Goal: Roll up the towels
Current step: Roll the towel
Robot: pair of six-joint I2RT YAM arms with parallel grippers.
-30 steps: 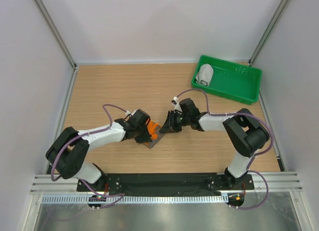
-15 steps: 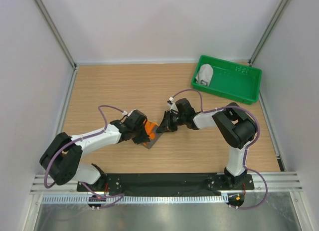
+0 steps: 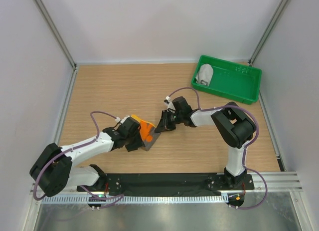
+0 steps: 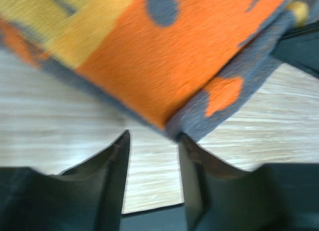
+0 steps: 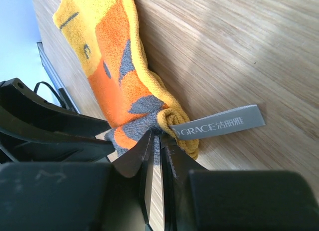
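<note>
Towel [image 3: 146,130] on table [image 3: 114,91], second towel [image 3: 205,74] in tray [image 3: 234,85]

A robotics lab's test cell is showing its workings: two cabled robot arms [image 3: 92,145] are standing bolted to a black base plate [image 3: 164,181] at the near edge of a wooden table [image 3: 124,86]. Plain white panels [image 3: 149,21] are closing it in on three sides, with aluminium frame posts [image 3: 52,29] holding the corners (a slotted cable duct [image 3: 164,199] is running along the front).
</note>
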